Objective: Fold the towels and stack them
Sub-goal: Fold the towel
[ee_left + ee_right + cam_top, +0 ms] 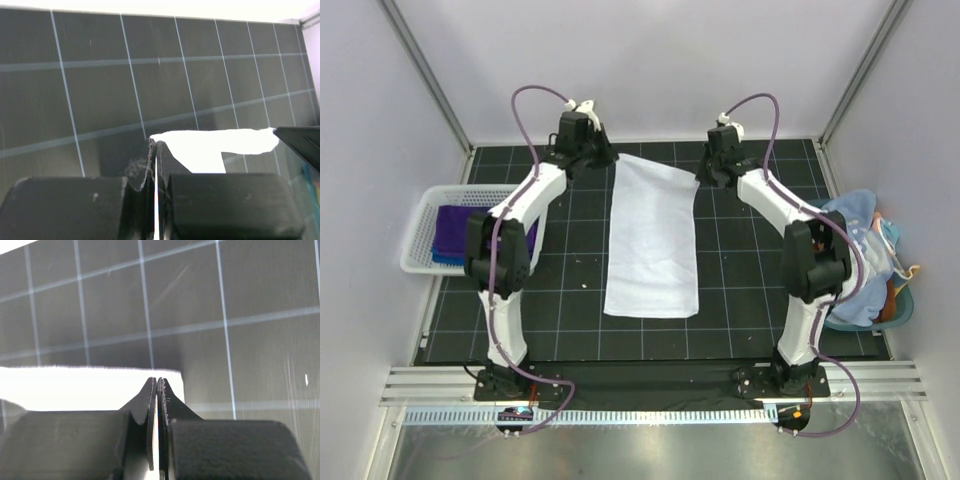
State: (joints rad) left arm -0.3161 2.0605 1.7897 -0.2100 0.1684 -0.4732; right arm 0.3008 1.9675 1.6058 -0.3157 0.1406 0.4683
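Far back, left pincer [153, 143] and right pincer [156, 380] clamp white towel [652, 236].

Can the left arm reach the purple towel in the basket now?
Probably not yet: the left gripper is shut on the white towel. If it lets go, the purple towel lies uncovered in the basket beside that arm.
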